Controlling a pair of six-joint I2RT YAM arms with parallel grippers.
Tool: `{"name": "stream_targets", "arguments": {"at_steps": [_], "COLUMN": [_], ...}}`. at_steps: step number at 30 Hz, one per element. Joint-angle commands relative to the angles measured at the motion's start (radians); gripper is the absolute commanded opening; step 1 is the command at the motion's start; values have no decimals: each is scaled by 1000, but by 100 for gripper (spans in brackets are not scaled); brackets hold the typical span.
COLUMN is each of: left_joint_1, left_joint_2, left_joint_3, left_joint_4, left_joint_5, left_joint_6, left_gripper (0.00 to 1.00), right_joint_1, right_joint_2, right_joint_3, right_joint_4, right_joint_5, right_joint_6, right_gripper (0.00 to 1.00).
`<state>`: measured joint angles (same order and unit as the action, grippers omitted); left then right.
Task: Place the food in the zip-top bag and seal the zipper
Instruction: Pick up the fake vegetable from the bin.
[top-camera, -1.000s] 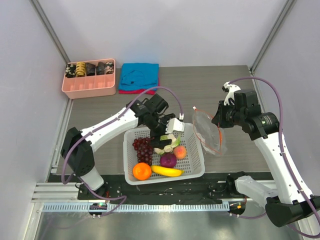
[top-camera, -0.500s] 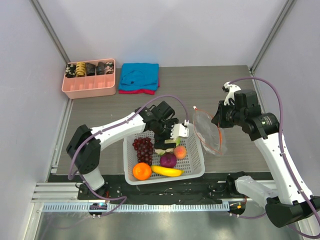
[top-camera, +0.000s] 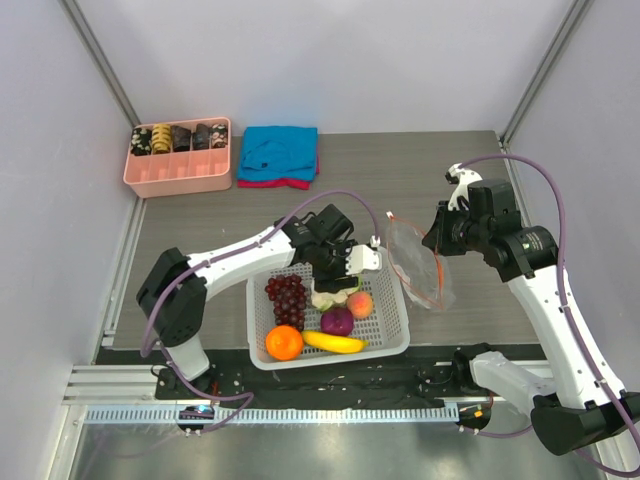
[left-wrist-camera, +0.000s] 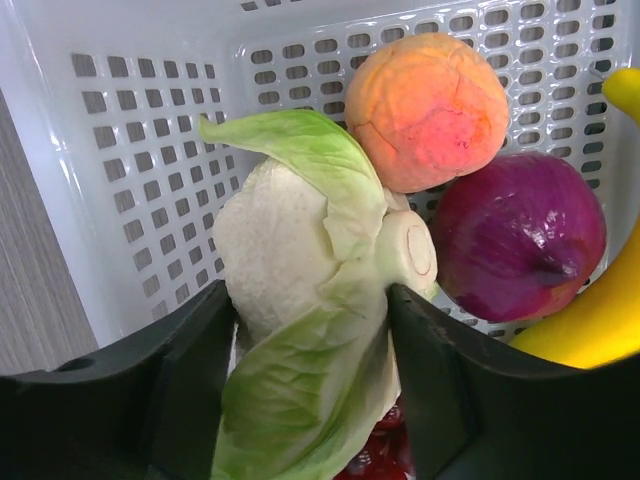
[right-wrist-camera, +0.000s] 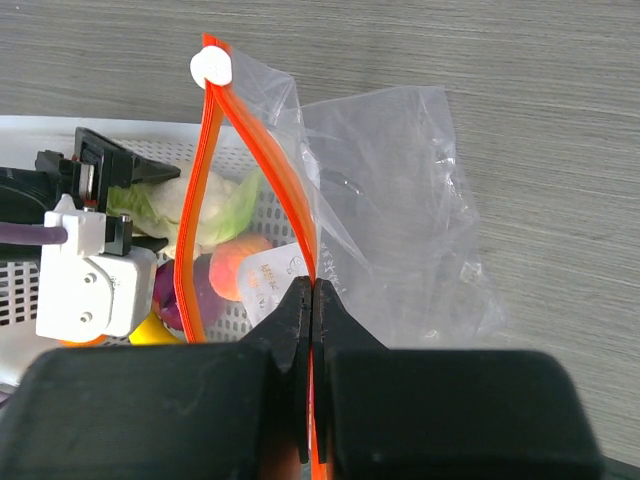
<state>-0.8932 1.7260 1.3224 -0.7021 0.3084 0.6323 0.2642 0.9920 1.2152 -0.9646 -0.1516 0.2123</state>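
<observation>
Six foods (top-camera: 284, 343) in basket (top-camera: 398, 318); left hand (left-wrist-camera: 310, 335) closing on cauliflower (left-wrist-camera: 275, 250); right hand (right-wrist-camera: 312, 300) pinches bag (right-wrist-camera: 400, 200)'s zipper (right-wrist-camera: 195, 225)

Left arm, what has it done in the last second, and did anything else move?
The left hand dropped deeper into the basket and is now closing its fingers on the cauliflower. The right hand stayed pinched on the zip-top bag's zipper, mouth open beside the basket; the orange and banana did not move.

Your two arms (top-camera: 228, 249) wear white shells with black joints, purple cables (top-camera: 500, 156) looping alongside, and matte black fingers (left-wrist-camera: 185, 385).
</observation>
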Motion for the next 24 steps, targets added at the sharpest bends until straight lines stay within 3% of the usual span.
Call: {"name": "stream_targets", "arguments": {"at_steps": [1,3,6,8,19,24], "left_joint_1": [-9,-7,-7,-6,57,68], "left_joint_2": [15,0,-35,-55,-213,-215], "left_joint_3": [-2,36,84,100,230,411], "left_joint_4": [-19,-56,-117,-146,-237,-249], "left_joint_5": [-6,0,27,38,51,102], "left_joint_6": [-55,-83,-127,-152,-414,-627], "left_gripper": [51,40,12,2,0,0], "right_joint_1": [-6,-6,-6,-6,-5,-6], "right_joint_2": [-16,-18,-18,-18,-33,-33], "right_joint_3": [14,17,17,18,7,-13], "right_joint_4": [38,38,40,41,81,110], "right_joint_5": [6,9,11,12,-8,-26], "right_joint_6": [12,15,21,25,73,98], "right_gripper": [1,1,1,1,1,1]}}
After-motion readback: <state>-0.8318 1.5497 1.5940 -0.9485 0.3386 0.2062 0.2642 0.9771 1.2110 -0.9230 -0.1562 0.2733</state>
